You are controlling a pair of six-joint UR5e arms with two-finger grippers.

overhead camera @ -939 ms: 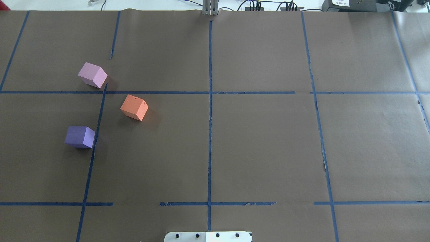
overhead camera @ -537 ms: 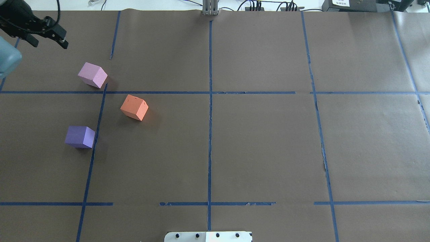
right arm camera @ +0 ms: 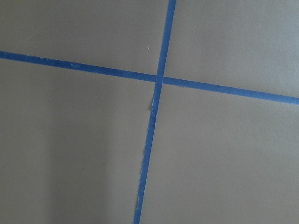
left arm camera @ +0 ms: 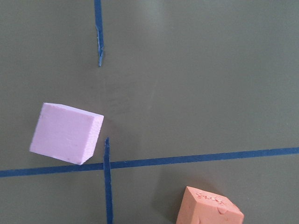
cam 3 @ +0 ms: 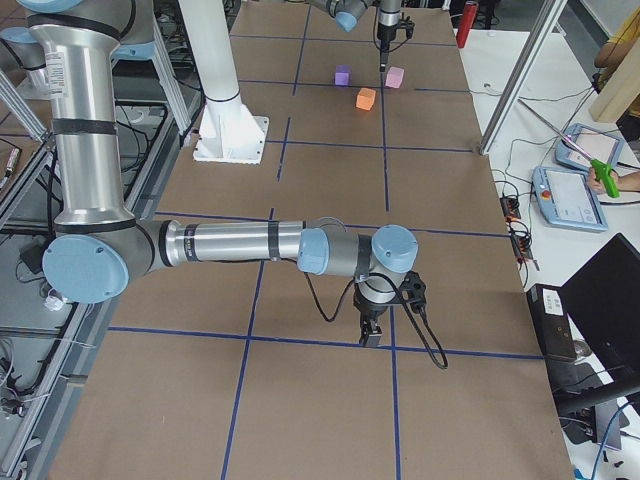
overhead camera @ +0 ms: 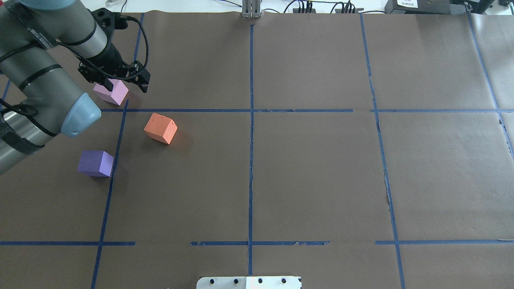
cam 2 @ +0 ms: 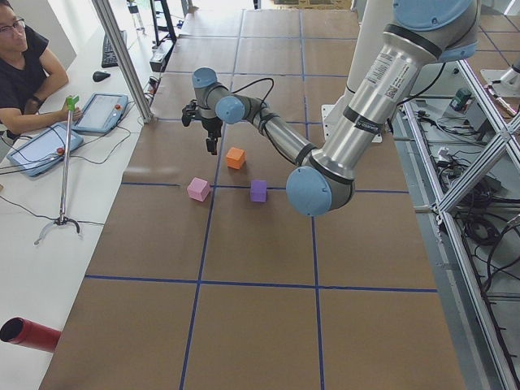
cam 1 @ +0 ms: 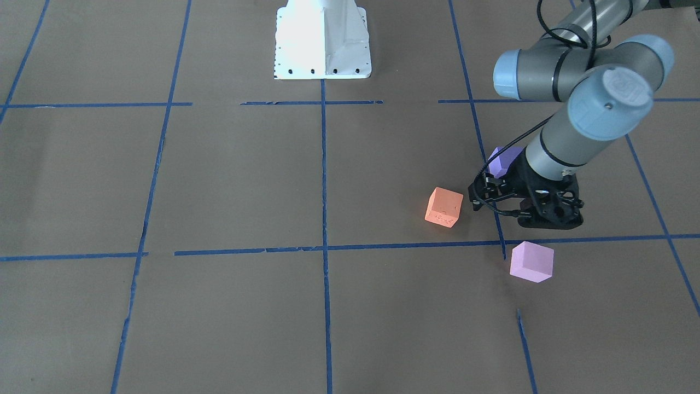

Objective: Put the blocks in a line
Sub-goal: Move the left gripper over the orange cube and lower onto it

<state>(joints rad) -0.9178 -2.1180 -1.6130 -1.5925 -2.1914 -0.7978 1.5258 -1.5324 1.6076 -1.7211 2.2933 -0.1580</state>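
Three cubes lie apart on the brown table's left half. The pale pink block is farthest, the orange block is nearer the middle, and the purple block is nearest. My left gripper is open and empty. It hangs in the air over the pink block, whose far corner it covers in the overhead view. The left wrist view shows the pink block and the orange block below. My right gripper hangs low over a tape crossing far from the blocks; I cannot tell whether it is open.
Blue tape lines divide the table into squares. The robot's white base plate sits at the near edge. An operator with tablets sits at a side table, where a red cylinder also lies.
My left arm has come in from the overhead view's upper left and moved right, so the open gripper now hangs over the pink block. The blocks have not moved.
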